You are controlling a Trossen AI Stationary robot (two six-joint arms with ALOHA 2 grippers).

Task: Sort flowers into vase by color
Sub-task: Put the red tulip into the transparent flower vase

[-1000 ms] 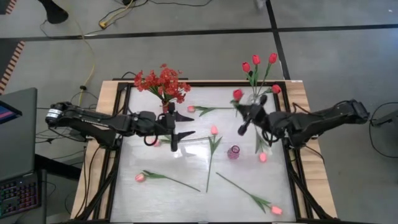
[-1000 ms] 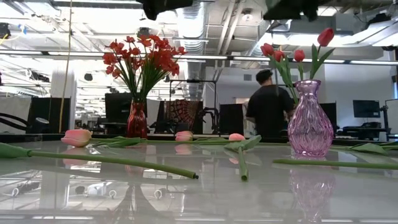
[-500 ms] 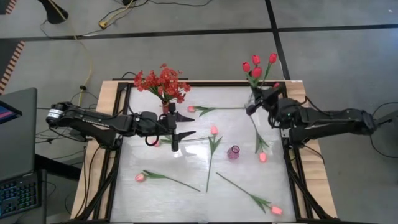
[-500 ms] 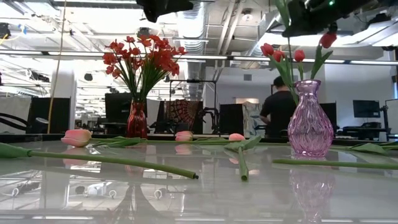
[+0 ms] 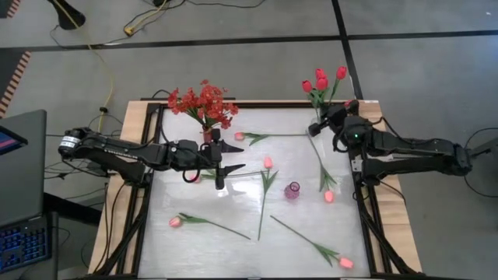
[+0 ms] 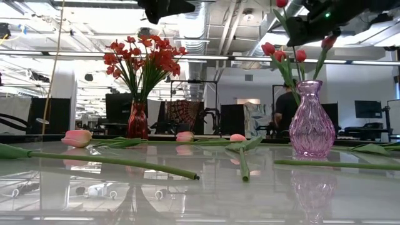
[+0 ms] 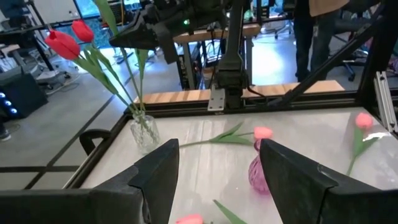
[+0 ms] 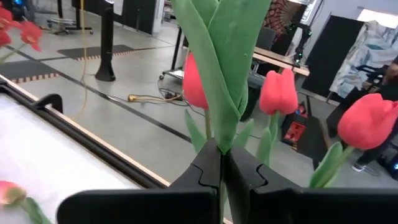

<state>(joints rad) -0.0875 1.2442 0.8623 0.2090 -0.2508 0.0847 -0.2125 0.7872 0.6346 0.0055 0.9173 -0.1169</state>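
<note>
My right gripper (image 5: 320,124) hovers at the table's far right corner, shut on a red tulip over the clear vase (image 7: 144,130), which holds several red tulips (image 5: 320,76). My left gripper (image 5: 226,159) hangs open above the table's left middle, with nothing between its fingers (image 7: 155,177). A red vase (image 6: 137,120) with red blossom sprays (image 5: 204,103) stands at the far left. A small pink-purple vase (image 5: 292,190) stands right of centre. Several pink tulips (image 5: 268,163) lie flat on the table. My right gripper pinches the tulip's stem, wrapped in its green leaves (image 8: 221,134), between its two fingers (image 8: 202,171). The fingers come level from the table's right side and lie across the stem. The tulip stands nearly upright, lifted clear of the table. Its lower stem (image 7: 138,93) reaches down toward the clear vase's mouth.
The table has a glossy white top in a black frame (image 5: 366,210). Loose pink tulips lie near the front left (image 5: 176,222), front right (image 5: 345,263) and right edge (image 5: 329,196). A person (image 6: 284,109) stands in the room beyond the table.
My right gripper has carried the red tulip from over the table's right middle toward the far right corner, swinging round to the clear vase. The tulip, slanted before, now stands nearly upright among the red tulips there.
</note>
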